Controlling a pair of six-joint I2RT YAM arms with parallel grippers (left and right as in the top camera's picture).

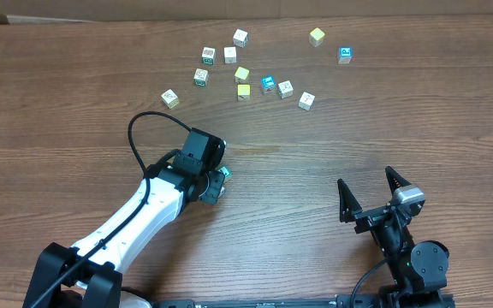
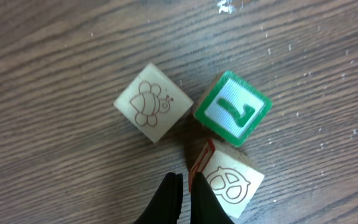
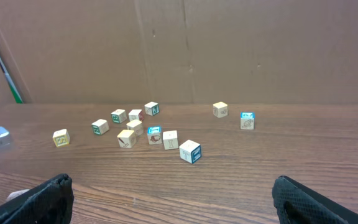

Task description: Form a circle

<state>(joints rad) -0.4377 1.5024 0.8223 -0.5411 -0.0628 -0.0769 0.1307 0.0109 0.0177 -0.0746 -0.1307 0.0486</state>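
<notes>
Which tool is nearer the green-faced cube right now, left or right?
Left. The left tool, shut, has its tips just short of the green-faced cube. The right tool stands open, far off to the robot's right of it.

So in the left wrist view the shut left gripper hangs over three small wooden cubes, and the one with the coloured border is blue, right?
Not quite. The small wooden cube with the coloured border is green, not blue, as the left wrist view shows. The rest holds: the left gripper is shut, above the cluster of three cubes.
</notes>
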